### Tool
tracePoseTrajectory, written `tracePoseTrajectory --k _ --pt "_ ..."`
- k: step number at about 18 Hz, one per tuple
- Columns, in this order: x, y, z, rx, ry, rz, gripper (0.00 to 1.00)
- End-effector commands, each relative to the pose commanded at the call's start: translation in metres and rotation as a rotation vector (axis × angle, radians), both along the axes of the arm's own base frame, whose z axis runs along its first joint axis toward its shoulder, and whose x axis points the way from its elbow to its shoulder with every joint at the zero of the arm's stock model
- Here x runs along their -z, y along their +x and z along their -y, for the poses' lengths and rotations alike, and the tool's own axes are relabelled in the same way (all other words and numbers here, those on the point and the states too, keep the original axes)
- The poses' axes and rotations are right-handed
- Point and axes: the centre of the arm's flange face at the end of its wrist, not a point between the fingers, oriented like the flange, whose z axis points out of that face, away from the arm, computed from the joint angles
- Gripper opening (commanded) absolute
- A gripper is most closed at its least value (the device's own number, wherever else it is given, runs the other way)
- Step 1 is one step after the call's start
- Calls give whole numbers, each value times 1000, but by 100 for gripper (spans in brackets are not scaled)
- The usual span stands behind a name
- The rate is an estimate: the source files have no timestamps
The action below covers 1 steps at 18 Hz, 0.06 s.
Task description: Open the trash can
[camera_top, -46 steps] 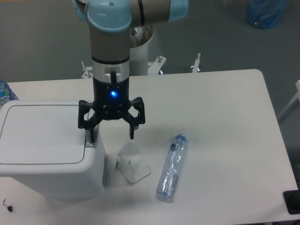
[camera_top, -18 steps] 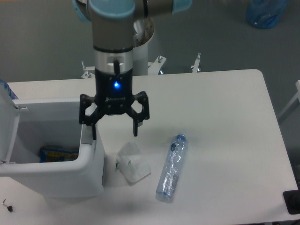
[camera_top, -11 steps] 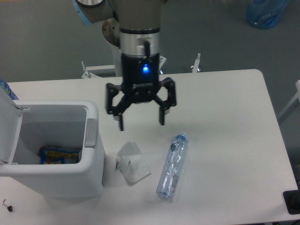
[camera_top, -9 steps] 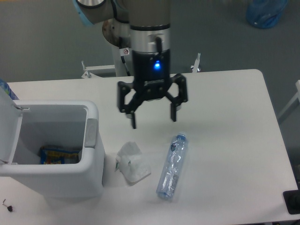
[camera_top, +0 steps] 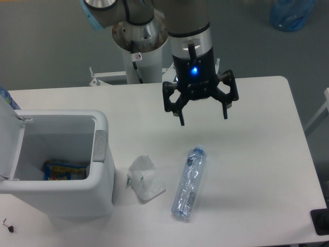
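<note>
Trash can (camera_top: pixel 61 190) sits at the near left corner of the table (camera_top: pixel 257 154), and it reads as open: its lid (camera_top: pixel 9 139) is swung up on edge along the left side, and the bin's inside is exposed, with a colourful wrapper (camera_top: pixel 64 169) lying at the bottom. The grey push tab (camera_top: pixel 99 145) on the right rim is bare, with nothing touching it. Just right of the bin lies a crumpled white bag (camera_top: pixel 145 178), and beside that a clear plastic bottle (camera_top: pixel 188 182) on its side. Farther back, the gripper (camera_top: pixel 202 114) hangs above the table's middle, well apart from the bin, fingers spread wide and holding nothing. Judged from this, the opening is done and nothing seems left.
</note>
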Motion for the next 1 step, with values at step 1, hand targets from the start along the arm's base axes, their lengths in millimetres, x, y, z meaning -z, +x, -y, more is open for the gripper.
tracePoseTrajectory --k 1 --pt "0 -2 2 8 -5 -3 100"
